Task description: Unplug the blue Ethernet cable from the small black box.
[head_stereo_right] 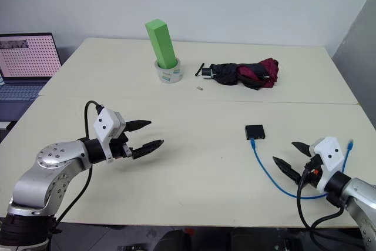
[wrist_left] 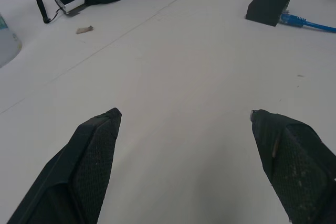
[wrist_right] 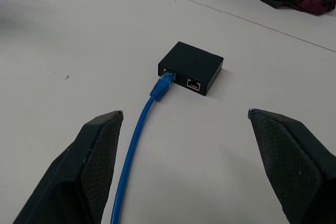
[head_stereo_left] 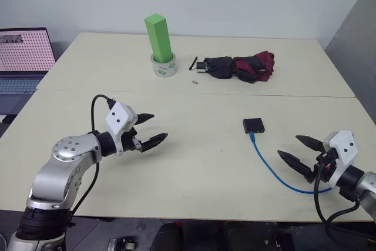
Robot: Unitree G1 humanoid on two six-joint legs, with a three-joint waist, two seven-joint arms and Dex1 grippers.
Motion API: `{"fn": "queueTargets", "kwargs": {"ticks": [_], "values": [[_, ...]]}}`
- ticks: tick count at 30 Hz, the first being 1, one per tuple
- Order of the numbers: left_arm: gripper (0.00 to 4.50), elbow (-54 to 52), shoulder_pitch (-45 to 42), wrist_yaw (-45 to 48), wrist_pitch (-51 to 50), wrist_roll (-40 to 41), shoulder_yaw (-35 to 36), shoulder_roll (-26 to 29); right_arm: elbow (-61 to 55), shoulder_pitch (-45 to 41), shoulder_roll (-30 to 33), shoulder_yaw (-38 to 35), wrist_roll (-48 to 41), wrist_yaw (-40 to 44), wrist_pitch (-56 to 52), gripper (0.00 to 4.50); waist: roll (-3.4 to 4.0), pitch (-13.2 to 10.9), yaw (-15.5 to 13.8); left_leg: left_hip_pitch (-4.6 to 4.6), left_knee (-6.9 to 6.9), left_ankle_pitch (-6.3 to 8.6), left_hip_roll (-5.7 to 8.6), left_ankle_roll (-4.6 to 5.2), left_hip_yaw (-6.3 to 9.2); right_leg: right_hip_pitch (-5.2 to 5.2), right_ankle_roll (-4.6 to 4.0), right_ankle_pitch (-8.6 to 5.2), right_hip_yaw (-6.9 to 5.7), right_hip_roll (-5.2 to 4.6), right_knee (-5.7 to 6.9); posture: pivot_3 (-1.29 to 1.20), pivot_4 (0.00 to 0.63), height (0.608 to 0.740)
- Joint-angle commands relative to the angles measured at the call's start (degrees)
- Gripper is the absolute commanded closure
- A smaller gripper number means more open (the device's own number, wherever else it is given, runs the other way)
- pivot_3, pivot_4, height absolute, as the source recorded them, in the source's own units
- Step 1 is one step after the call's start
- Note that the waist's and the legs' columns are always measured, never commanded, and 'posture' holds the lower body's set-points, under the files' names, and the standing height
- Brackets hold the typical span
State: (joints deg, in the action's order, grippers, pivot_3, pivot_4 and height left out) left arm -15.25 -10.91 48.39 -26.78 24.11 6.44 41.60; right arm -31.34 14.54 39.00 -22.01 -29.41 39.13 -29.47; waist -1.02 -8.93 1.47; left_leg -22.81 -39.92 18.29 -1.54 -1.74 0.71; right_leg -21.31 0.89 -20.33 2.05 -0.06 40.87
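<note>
**Cable still plugged in, both claws waiting wide**

The small black box (head_stereo_left: 253, 125) lies flat on the counter (head_stereo_left: 194, 168), right of centre, with the blue Ethernet cable (head_stereo_left: 273, 171) still seated in a port on its near edge. From there the cord runs toward five o'clock and curves round under the right claw (head_stereo_left: 299, 152); its free plug (head_stereo_right: 350, 143) shows just beyond that claw.

Both claws hang above the counter with fingers spread wide and nothing in them. The right claw sits near the box, at about four o'clock from it, facing the plugged port at a slant. The left claw (head_stereo_left: 150, 130) is well apart, at about nine o'clock from the box.

This looks like the approach step: nothing is gripped yet. My guess is the next move wants one claw to pin the box down while the other closes on the clear plug (wrist_right: 164, 83), pressing its latch before drawing it straight out; otherwise the light box will likely slide along with the cord.
</note>
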Motion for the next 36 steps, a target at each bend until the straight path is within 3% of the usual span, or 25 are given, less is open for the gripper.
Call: {"fn": "queueTargets", "kwargs": {"ticks": [1, 13, 23, 31, 36], "values": [[0.33, -0.98, -0.63, 0.67, 1.45, 0.47, 0.46, 0.0, -1.92, -0.04, 0.5, -2.13, -0.52, -0.13, 0.66, 0.46, 0.0, 0.0, 0.0, 0.0, 0.0, 0.0, 0.0, 0.0, 0.0, 0.0, 0.0, 0.0, 0.0, 0.0, 0.0, 0.0, 0.15, 0.74], [0.33, -1.68, 0.32, 1.85, 1.31, 0.21, -0.05, 0.57, -1.83, -0.49, 0.78, -0.53, 0.19, -0.14, 0.41, 0.46, 0.0, 0.0, 0.0, 0.0, 0.0, 0.0, 0.0, 0.0, 0.0, 0.0, 0.0, 0.0, 0.0, 0.0, 0.0, 0.0, 0.15, 0.74], [0.33, -4.92, -0.02, 10.61, -1.45, 3.9, -4.03, 3.22, -7.88, 0.18, -2.45, 5.63, -0.21, -4.67, -3.76, 0.46, 0.0, 0.0, 0.03, 0.0, 0.0, -0.01, 0.0, -0.03, 0.01, 0.0, 0.0, 0.0, 0.0, 0.01, 0.0, 0.0, 0.15, 0.74], [0.33, -6.32, -3.78, 16.54, -2.9, 5.76, -8.42, 3.98, -2.17, -3.85, -12.95, 21.56, 12.07, -16.39, -0.66, 0.46, 0.01, -0.01, 0.04, 0.0, 0.0, -0.08, 0.01, -0.15, -0.01, -0.02, 0.0, 0.0, 0.08, 0.07, -0.01, 0.0, 0.15, 0.74], [0.33, -5.27, -4.78, 17.09, -1.82, 4.42, -9.76, 3.67, 4.73, -7.81, -19.92, 25.09, 18.76, -24.27, 2.79, 0.46, 0.03, -0.02, 0.11, 0.0, 0.01, -0.09, -0.01, -0.15, -0.03, -0.07, 0.0, 0.0, 0.1, 0.08, 0.02, 0.0, 0.15, 0.74]]}}
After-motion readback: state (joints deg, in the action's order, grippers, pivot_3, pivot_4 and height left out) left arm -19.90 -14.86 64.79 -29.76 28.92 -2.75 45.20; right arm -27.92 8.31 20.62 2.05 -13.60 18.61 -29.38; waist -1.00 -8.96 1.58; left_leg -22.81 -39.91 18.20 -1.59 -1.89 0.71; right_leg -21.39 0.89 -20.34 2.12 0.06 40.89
